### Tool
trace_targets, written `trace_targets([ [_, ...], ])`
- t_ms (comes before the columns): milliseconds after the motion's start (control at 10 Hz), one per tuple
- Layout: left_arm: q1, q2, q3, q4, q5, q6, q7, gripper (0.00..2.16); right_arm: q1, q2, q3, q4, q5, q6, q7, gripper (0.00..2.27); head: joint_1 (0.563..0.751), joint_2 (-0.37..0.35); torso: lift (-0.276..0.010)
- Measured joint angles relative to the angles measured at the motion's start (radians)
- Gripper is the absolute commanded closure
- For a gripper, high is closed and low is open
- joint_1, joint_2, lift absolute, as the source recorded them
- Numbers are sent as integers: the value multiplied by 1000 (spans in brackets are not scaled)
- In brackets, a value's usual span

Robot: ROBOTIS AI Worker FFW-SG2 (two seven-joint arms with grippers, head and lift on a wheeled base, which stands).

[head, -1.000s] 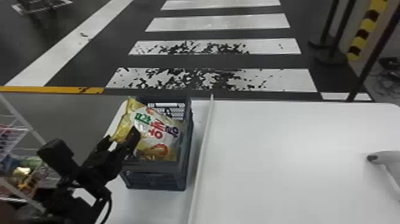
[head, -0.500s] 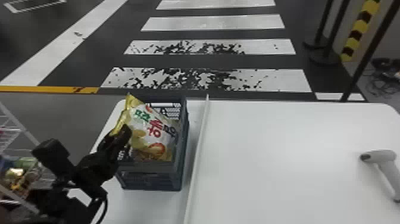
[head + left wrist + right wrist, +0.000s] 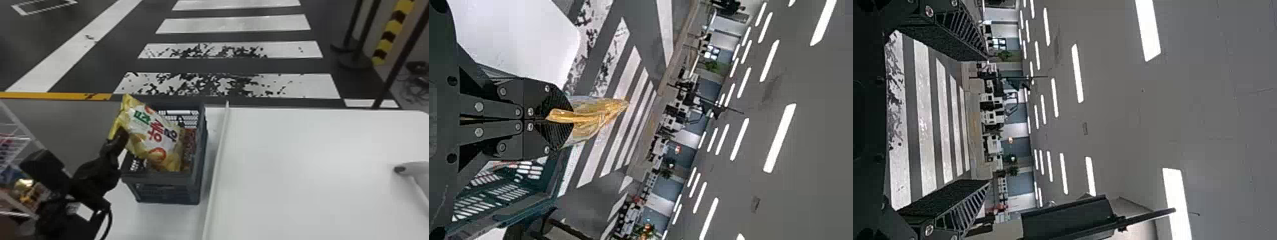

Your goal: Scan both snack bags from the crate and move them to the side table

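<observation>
OK, biggest stuff first. The white table (image 3: 306, 178) runs from my 11 round to my 2 o'clock, with a pale raised strip (image 3: 215, 169) along it. Over at 11 o'clock, on the left of that strip, sits the dark blue-grey crate (image 3: 159, 178).

Now the fun part: the yellow-and-white snack bag (image 3: 153, 134) is on the move. Over the last second its far corner rises and swings toward 10 o'clock, so it's tilted and poking above the crate's rim, though its lower end is still inside. That uncovers a reddish packet (image 3: 190, 143) at the crate's 3 o'clock side, which I'm guessing is bag number two. So bag one is partway out, and I reckon it needs more height before it goes across to get scanned.

The scanner (image 3: 411, 168) lies on the table at my 2 o'clock, nothing gripping it. My left gripper (image 3: 123, 135) has its fingers pinched on the bag's 9 o'clock edge. It's only a strip of wrapper, so a snag on the rim could probably peel it loose. My right gripper (image 3: 987, 119) has its fingers spread with nothing between them, so I'd probably use that one for the scanner.
</observation>
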Motion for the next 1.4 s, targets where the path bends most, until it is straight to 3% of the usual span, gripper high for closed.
trace_targets([
  [200,39,2,12,-105,-12,-13,10,1889,-4,1,6,3,0,-7,0,117,695,144,-95],
  [600,91,12,58,-308,31,26,31,1889,-15,3,18,9,2,-4,0,117,695,131,-95],
  [800,101,13,99,-390,108,71,14,1889,-19,5,18,9,2,9,0,117,695,119,-95],
  [1100,79,-8,174,-446,321,324,-132,1889,-33,14,9,22,0,43,-3,120,695,35,-95],
  [1300,54,-34,176,-423,426,483,-254,1889,-26,15,0,19,-1,11,-3,120,695,-71,-95],
  [1400,35,-51,155,-401,450,546,-278,1889,-24,15,-3,17,0,6,-3,120,695,-122,-95],
])
